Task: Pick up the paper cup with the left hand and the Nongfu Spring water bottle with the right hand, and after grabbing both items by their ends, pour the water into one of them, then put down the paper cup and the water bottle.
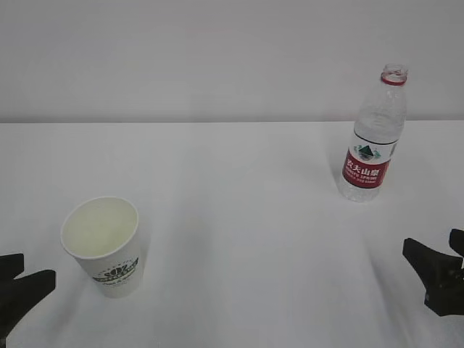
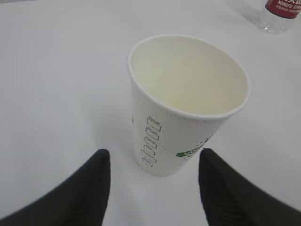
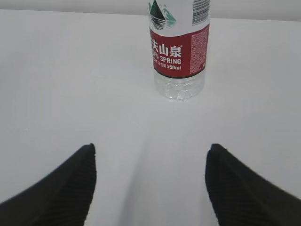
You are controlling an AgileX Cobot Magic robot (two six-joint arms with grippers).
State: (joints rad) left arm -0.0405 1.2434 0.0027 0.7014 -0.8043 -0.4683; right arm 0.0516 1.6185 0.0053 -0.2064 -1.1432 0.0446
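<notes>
Exterior view first: we see the paper cup (image 1: 104, 245) standing upright on the white desk (image 1: 239, 217), toward the front left, its cream inside facing up and its dark round logo on the side that faces us. The Nongfu Spring water bottle (image 1: 373, 138) stands upright far off at the back right, well apart from the cup, with its red label low on the body, a red ring at the neck and no cap on top. We cannot tell from this view how much water it holds.

At the lower left edge we find the left hand (image 1: 22, 286), only its black fingers showing, just beside the cup and not touching it. At the lower right edge sits the right hand (image 1: 438, 268), near the front of the desk and well apart from the bottle.

From the left wrist view we see the left hand (image 2: 153, 183) with its two fingers spread wide, the base of the cup (image 2: 186, 101) standing between and beyond the tips, clear of both.

From the right wrist view the right hand (image 3: 150, 181) is likewise spread wide and holds nothing; the bottle (image 3: 179, 52) stands ahead of it, slightly right of centre, apart from both fingers.
</notes>
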